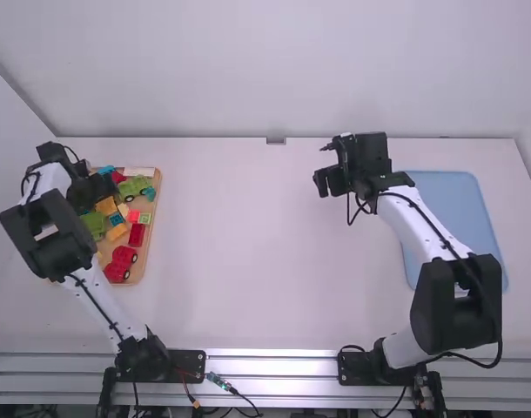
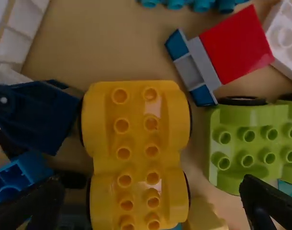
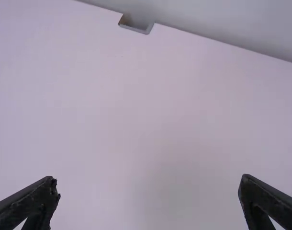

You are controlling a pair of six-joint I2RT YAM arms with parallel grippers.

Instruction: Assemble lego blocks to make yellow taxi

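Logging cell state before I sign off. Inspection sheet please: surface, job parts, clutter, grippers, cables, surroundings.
Surface: white table; light blue mat at right.
Job's things: yellow wheeled base in tray at left, nothing built on its studs.
Clutter: green wheeled base and red block share the tray.
Grippers: left open above yellow base; right open over table, holding nothing.
Cables: black cable loops beside right arm's base.
Surroundings: pale wall behind; metal rail in front.
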